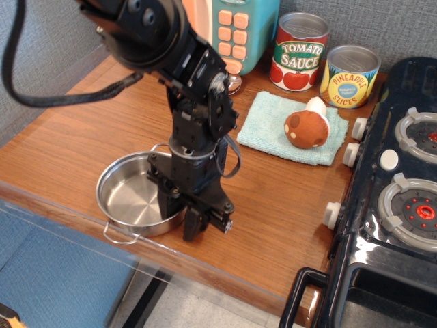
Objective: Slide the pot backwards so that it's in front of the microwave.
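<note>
**Steel pot at the front edge**

Shiny, round and shallow, the pot (133, 197) sits near the wooden counter's (61, 147) front edge, well short of the microwave (232, 31). The black gripper (180, 215) straddles its right rim, fingers parted. Two labelled cans (299, 51) stand behind.

Tomato sauce can (300, 51) beside pineapple can (349, 76); mushroom toy (309, 125) on teal cloth (268, 121)

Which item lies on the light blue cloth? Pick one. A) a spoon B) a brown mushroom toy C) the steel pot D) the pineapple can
B: the brown mushroom toy rests on the light blue cloth, while the pot sits at the front edge of the table by the gripper.
</note>
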{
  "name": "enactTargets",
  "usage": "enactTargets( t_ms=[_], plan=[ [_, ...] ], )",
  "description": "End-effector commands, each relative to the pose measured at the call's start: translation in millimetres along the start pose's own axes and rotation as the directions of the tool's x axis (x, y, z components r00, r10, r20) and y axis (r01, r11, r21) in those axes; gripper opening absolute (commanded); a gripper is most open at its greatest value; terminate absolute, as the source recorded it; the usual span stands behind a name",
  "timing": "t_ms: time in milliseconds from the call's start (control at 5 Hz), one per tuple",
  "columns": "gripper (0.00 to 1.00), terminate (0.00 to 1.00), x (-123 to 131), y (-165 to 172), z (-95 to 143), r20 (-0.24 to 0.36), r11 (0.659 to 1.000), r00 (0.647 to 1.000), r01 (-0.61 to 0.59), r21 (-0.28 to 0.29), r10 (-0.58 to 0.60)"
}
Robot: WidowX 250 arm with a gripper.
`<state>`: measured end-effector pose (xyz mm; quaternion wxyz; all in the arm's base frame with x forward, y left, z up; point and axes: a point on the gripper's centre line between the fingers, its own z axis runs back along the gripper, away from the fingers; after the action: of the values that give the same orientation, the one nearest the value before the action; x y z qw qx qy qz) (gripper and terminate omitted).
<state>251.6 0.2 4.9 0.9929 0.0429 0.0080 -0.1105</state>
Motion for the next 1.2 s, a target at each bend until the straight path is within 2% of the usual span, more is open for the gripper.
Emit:
enactTargets(
  t_ms=[0,200,400,600,800,1000],
  plan=[
    [0.00,0.00,-2.6,11.6,6.4,0.001,0.999,1.000,-0.024,-0.023,0.024],
    [0.00,0.00,-2.2,12.2,29.8,0.056,0.998,0.997,-0.058,-0.006,0.059],
    [0.00,0.00,12.5,31.5,72.7,0.134,0.987,0.978,-0.159,-0.036,0.162],
    [0.00,0.00,41.4,78.6,81.4,0.118,0.952,0.946,-0.293,-0.091,0.303],
    [0.00,0.00,73.1,120.4,55.9,0.047,0.921,0.920,-0.386,-0.053,0.388],
    [0.00,0.00,88.3,146.4,31.6,-0.009,0.900,0.900,-0.435,0.007,0.435]
  ],
)
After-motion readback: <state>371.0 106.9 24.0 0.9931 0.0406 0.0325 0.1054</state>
